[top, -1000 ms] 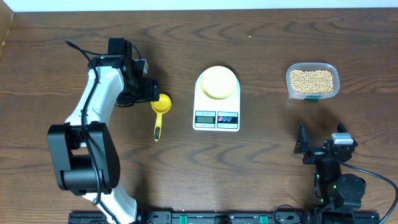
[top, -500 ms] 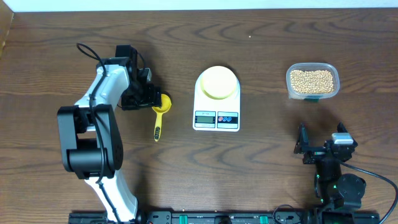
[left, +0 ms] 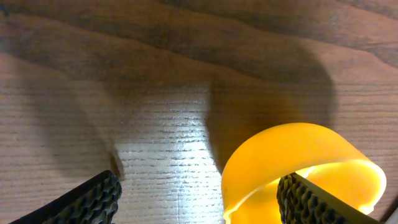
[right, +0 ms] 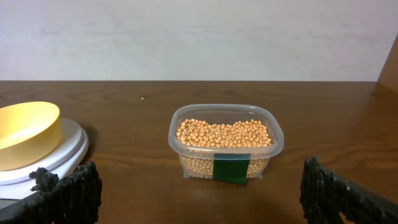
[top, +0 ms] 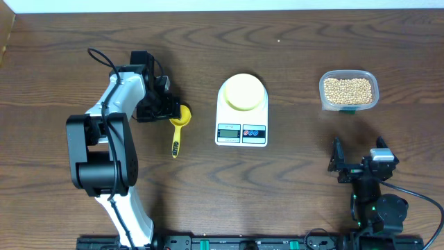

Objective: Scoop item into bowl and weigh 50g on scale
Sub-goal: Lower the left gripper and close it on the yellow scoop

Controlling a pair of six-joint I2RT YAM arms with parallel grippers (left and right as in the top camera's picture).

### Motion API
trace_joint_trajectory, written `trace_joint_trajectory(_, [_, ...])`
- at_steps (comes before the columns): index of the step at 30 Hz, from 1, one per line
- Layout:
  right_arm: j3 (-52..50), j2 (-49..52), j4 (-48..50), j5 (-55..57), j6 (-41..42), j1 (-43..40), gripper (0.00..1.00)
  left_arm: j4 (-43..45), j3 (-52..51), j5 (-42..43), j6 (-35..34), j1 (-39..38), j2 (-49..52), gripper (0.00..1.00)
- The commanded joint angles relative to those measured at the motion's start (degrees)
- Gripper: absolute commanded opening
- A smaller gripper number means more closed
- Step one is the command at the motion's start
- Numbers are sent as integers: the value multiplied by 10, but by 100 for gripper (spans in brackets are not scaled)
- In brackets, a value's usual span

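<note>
At the table's left, the left gripper [left: 205, 200] hangs open with one finger over the yellow scoop [top: 179, 123], not gripping it. The right gripper [right: 199, 202] sits open. The beans [top: 347, 89] lie unscooped in their tub [top: 323, 101], and the bowl [top: 243, 91] rests empty on the scale [top: 241, 133].

1. Table [top: 291, 180]: dark wood, visible grain, matt.
2. Scale [top: 241, 119]: white plastic, smooth, slight sheen.
3. Tub [right: 225, 107]: clear plastic, glossy.
4. Scoop [left: 298, 162]: yellow plastic, smooth, translucent.
5. Beans [right: 224, 133]: tan, matt.
6. Left gripper [left: 205, 199] pads [left: 87, 202]: black, ribbed.

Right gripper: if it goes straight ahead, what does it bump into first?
Probably the clear tub of beans, dead ahead of the open right gripper; how far is hard to tell.
</note>
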Motion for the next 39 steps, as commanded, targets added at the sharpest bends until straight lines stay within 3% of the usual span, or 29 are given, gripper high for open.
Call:
trace_joint_trajectory(1, [0,-3,-3,5,6,4,99,3,5,-8,32,-1,8,82])
trace_joint_trajectory(16, [0,-3,-3,5,6,4,99,16,5,-8,193,-1,8,82])
trace_joint_trajectory(39, [0,-3,-3,5,6,4,99,49,3,-40,217,-24,9,82])
